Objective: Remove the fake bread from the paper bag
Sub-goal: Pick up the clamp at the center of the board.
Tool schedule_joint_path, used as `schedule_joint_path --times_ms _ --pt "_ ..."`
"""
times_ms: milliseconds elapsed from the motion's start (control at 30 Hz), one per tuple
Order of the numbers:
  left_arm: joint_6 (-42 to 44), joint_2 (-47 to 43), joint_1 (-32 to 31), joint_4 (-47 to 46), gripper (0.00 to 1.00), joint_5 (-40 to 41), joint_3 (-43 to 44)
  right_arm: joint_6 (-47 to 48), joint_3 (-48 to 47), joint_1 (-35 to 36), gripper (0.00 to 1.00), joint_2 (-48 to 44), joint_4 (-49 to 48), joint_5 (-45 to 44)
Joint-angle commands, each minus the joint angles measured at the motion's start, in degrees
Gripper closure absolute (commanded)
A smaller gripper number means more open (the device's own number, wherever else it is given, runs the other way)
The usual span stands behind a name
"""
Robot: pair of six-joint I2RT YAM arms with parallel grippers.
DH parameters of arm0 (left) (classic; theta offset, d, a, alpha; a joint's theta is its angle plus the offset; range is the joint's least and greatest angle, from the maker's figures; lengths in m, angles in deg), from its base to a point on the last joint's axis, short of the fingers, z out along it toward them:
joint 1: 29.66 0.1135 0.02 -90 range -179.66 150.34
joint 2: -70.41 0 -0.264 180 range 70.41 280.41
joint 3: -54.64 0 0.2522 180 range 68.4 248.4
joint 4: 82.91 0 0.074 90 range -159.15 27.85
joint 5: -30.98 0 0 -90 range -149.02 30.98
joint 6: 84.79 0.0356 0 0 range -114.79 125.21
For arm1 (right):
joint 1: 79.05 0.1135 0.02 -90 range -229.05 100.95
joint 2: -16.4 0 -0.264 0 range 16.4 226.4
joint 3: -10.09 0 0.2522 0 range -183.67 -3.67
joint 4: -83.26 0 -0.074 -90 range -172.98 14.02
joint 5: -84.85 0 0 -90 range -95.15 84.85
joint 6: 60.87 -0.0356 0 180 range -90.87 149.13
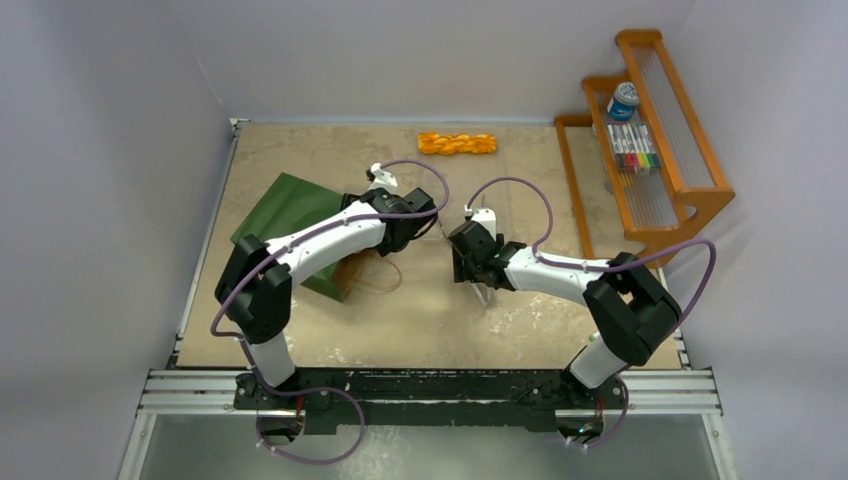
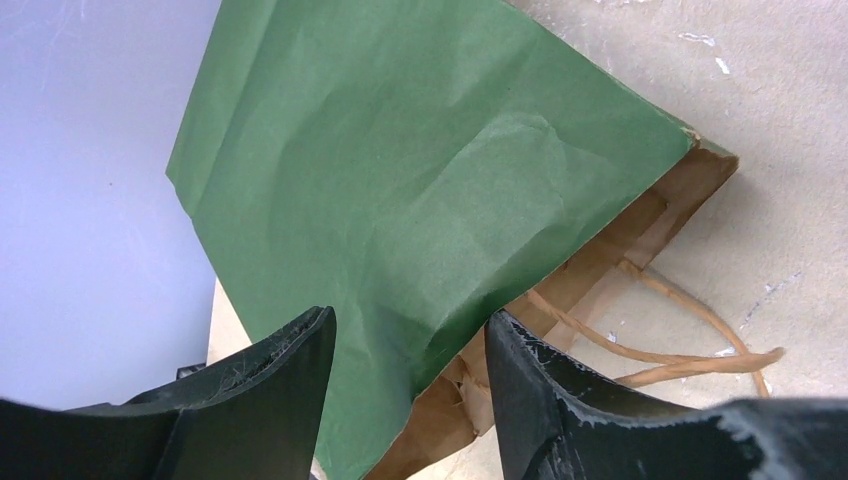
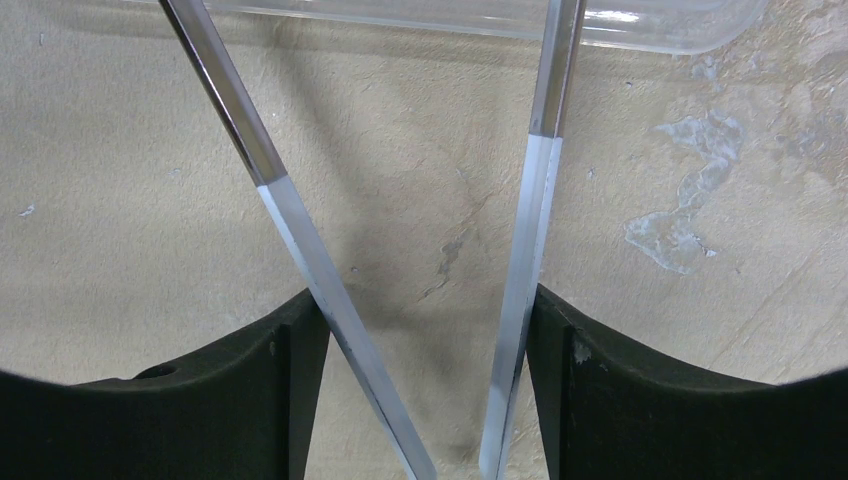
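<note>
Now we see the bag lying on its side on the table, and the left gripper hangs over the bag's mouth with jaws apart, clamping nothing. Near that mouth the right gripper is closed on the tongs, one metal arm against each finger. A braided bread lies outside the bag, well beyond it and rightward; we cannot tell whether more is inside.

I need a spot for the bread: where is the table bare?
Bare: between the braided bread and the wooden rack, and the near middle, this side of the tongs. Crowded: around the paper bag, under the left gripper.
</note>
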Motion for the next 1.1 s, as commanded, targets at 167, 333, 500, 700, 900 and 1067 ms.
schedule_joint_path --times_ms 167,333,500,700,900,1067 --pt "1.24 -0.17 2.55 -4.31 0.57 1.14 -3.72 0.00 -1.57 0.02 0.38 -2.52 -1.16 -1.66" --pt "1.73 -0.39 3.37 -5.45 0.76 0.03 -4.49 0.47 -1.85 0.05 0.44 -2.81 -1.19 -1.86" --pt "2.05 -1.61 3.46 -5.31 1.00 0.34 -2.68 1.07 -2.24 0.05 0.49 -3.92 -0.94 -2.24" --pt "7.40 -4.64 3.79 -7.32 1.00 -0.98 0.10 2.93 -3.40 0.11 0.63 -6.46 -0.66 -3.49" --pt "16.00 -10.66 5.30 -16.25 1.00 -10.20 -1.54 3.75 -3.05 0.20 0.66 -9.92 -0.01 -2.79" --pt "18.79 -10.60 6.20 -15.42 1.00 -11.64 -0.14 4.70 -2.73 0.20 0.67 -12.76 0.38 -1.99"
